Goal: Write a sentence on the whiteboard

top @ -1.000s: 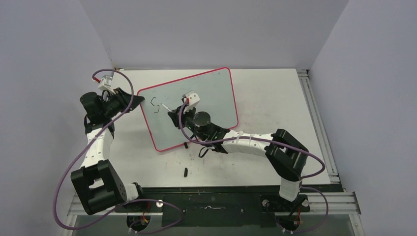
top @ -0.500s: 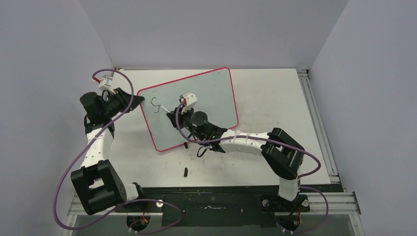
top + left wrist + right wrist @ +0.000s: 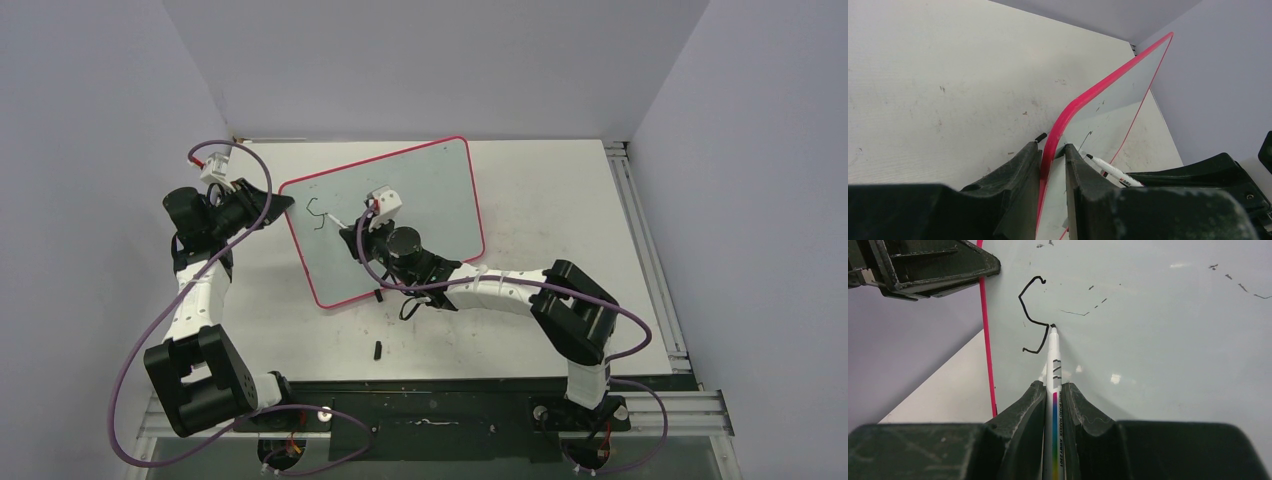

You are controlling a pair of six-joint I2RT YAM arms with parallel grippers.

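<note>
The whiteboard (image 3: 430, 185) is held up at a tilt above the far-left part of the white table (image 3: 560, 210), its pink-red rim running at a slant. Pale lilac-grey walls (image 3: 430, 60) close the space in on the left, far and right sides. Seen from the left wrist, the tabletop is scuffed and speckled with small grey marks. The left gripper (image 3: 1052, 150) is clamped on the board's left rim, one black finger on either side of the pink edge. Out over the board, the right gripper (image 3: 1053, 390) is pinched tight on a white marker (image 3: 1053, 352), its tip touching the glossy surface just beside the lower curve of the one letter there. Of the sentence (image 3: 1031, 315), a single black "S" shows, close to the board's left edge. Faint grey dashes (image 3: 1083, 310) streak the board to the right of it. A small black piece (image 3: 378, 349) lies alone on the table on the near side of the board, and a metal rail (image 3: 650, 270) runs along the table's right edge
</note>
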